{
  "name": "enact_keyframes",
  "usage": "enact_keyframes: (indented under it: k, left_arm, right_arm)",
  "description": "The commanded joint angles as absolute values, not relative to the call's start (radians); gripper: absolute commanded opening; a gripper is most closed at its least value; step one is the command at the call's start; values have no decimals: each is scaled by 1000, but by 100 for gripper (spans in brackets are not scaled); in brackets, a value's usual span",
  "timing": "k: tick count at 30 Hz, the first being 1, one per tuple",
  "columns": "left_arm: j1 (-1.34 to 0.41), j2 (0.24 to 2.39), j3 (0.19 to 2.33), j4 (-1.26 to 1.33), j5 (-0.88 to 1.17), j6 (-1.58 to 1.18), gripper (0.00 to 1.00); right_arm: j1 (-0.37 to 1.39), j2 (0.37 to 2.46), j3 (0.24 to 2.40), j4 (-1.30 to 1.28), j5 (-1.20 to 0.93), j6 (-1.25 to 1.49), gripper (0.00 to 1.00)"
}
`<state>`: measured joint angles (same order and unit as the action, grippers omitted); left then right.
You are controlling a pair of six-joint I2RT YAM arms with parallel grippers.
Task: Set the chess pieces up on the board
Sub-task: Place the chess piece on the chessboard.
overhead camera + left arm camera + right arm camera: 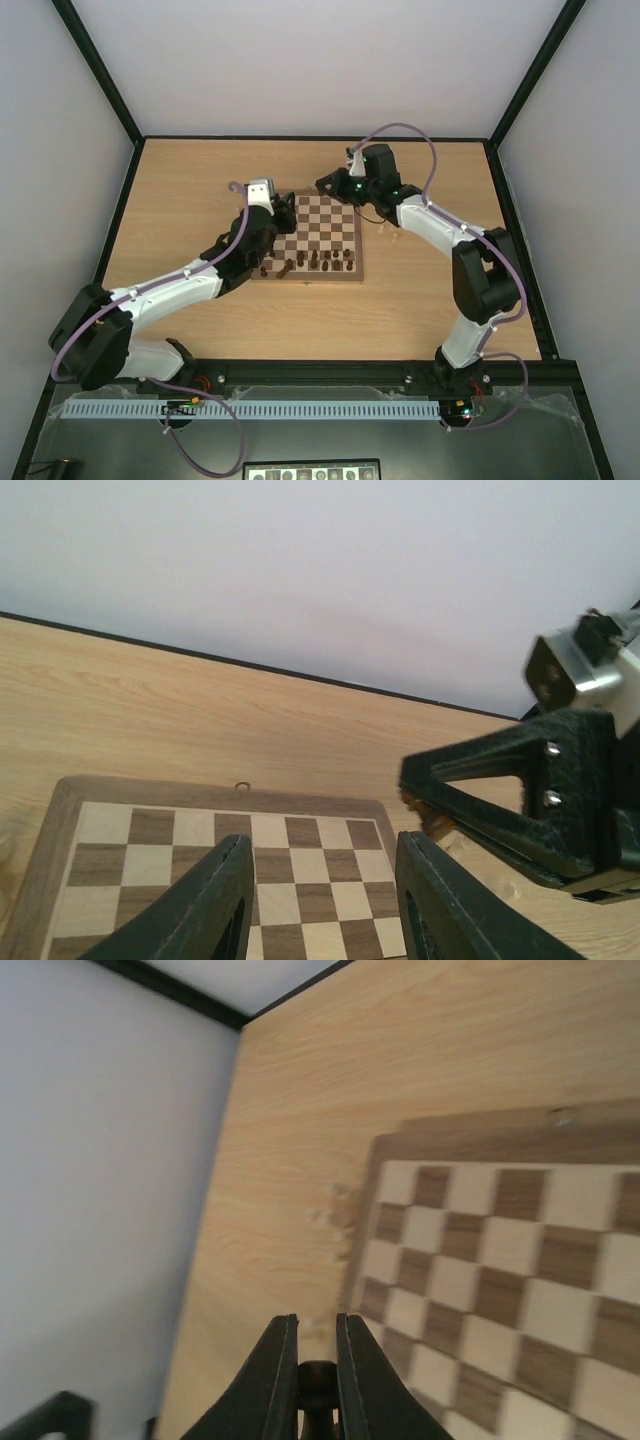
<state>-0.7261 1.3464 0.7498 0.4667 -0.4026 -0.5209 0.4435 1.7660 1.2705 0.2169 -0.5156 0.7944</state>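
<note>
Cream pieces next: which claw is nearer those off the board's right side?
Right. The right claw is beyond and left of the cream pieces, over the board's far edge; the left claw farther left, at its left edge.

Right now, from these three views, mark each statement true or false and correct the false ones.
1. The right gripper is shut on a dark piece. True.
2. The left gripper grips a pale piece. False: it is open, with nothing between its fingers.
3. Several dark pieces stand along the near edge of the board. True.
4. Pale chessmen fill the board's far rows. False: those rows are bare; pale pieces lie on the table beside the board.
</note>
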Motion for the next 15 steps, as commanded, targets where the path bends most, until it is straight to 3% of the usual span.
enact_keyframes:
  k: [1, 8, 15]
  left_arm:
    - [-710, 1279, 768, 347, -390, -570, 41]
    - [-674, 1240, 791, 258, -301, -598, 43]
    - [-576, 1225, 802, 195, -130, -666, 44]
  right_arm:
    - [448, 1666, 1205, 119, -195, 570, 1]
    - [474, 1611, 972, 390, -12, 453, 1]
    - [542, 1663, 904, 565, 131, 336, 1]
